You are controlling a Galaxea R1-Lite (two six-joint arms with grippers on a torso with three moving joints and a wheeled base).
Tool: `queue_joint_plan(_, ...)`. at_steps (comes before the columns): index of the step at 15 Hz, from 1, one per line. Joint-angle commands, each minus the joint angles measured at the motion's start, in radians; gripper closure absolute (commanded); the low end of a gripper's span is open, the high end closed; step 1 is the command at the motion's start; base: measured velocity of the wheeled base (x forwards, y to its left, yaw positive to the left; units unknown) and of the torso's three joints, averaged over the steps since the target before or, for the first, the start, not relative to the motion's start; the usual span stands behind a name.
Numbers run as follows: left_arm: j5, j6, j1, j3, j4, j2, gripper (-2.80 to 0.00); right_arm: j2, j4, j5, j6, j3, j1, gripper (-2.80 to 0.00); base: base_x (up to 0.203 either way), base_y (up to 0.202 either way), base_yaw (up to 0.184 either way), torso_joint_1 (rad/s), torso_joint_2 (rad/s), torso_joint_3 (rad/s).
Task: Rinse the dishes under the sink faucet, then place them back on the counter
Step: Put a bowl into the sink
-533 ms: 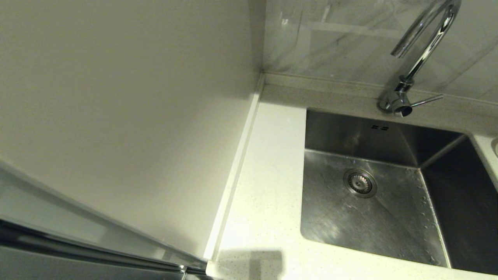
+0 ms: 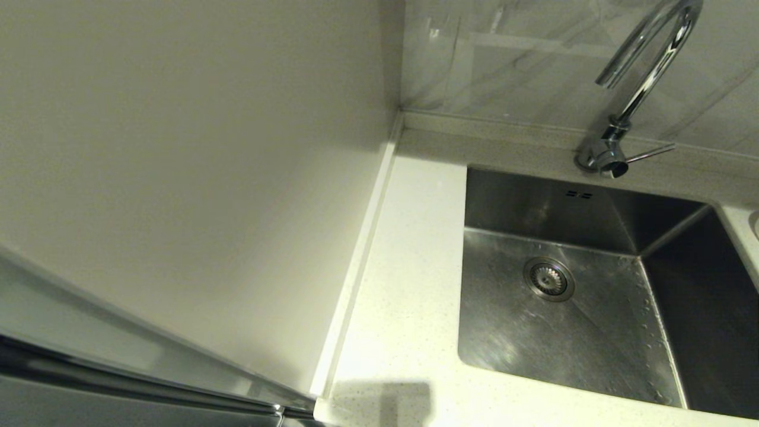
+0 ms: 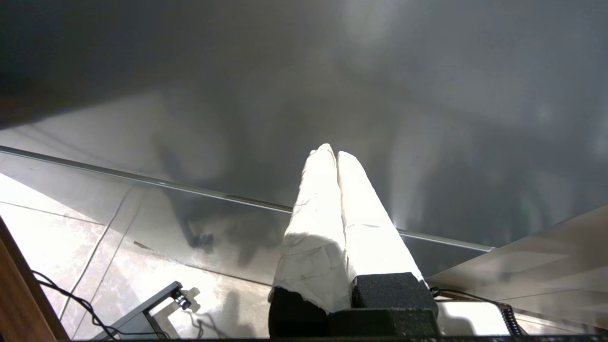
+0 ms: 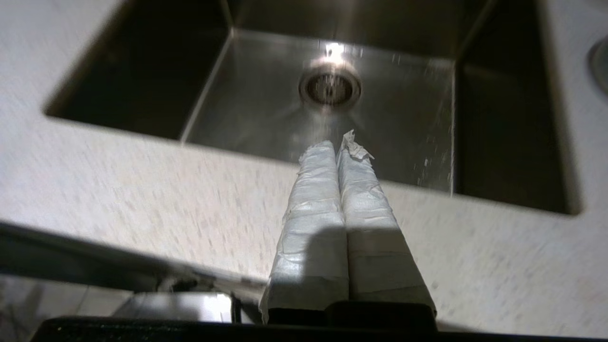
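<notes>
Looking down from the head camera, I am seeing the square-cornered brushed stainless steel sink lying empty, its round metal drain strainer sitting near the middle of the floor and two small overflow slots showing on the far wall. Only the edge of one small round dish is showing up, on the tabletop right of the sink, so I cannot tell where any other dishes are. The tall shiny chrome gooseneck faucet is rising from the far rim of the sink, with its thin straight side lever sticking out toward the right. The smooth white speckled stone-like tabletop is wrapping the sink on the left and near sides, bordered on the left by its low raised edge strip, and beyond that the plain cream wall panel is filling the left of the view.

Neither arm is appearing in the head view. Through the right wrist camera, the right gripper is hovering over the near strip of tabletop, pointing toward the sink and its drain strainer; its tape-wrapped jaws are pressed together, clenched on nothing. Through the left wrist camera, the left gripper is hanging away from the sink, over a pale tiled floor beside a glossy grey panel, its white-wrapped jaws likewise clenched together and empty.
</notes>
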State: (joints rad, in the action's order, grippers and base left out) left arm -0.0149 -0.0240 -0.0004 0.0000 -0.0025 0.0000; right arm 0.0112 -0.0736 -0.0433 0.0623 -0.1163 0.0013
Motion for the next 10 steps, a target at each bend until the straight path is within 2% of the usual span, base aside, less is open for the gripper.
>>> queue_joint_plan(1, 0.000, -0.001, 0.000, 0.000, -0.001, -0.003, 0.00, 0.102, -0.001, -0.006, 0.014, -0.147, 0.001, 0.00, 0.000, 0.000, 0.000, 0.000, 0.00, 0.000)
queue_joint_plan(3, 0.000, 0.000, 0.000, 0.000, -0.001, -0.003, 0.00, 0.264, -0.004, -0.015, 0.057, -0.310, 0.001, 0.00, 0.000, 0.000, 0.000, 0.000, 0.00, 0.000)
queue_joint_plan(6, 0.000, -0.001, 0.000, 0.000, -0.001, -0.003, 0.00, 0.531, -0.005, -0.022, 0.082, -0.469, 0.002, 0.00, 0.000, 0.000, 0.000, 0.000, 0.00, 0.000)
queue_joint_plan(8, 0.000, 0.000, 0.000, 0.000, -0.001, -0.004, 0.00, 0.713, -0.007, -0.021, 0.056, -0.567, 0.001, 0.00, 0.000, 0.000, 0.000, 0.000, 0.00, 0.000)
queue_joint_plan(10, 0.000, -0.001, 0.000, 0.000, -0.001, -0.003, 0.00, 0.911, -0.013, -0.020, -0.005, -0.694, -0.028, 0.00, 0.000, 0.000, 0.000, 0.000, 0.00, 0.000)
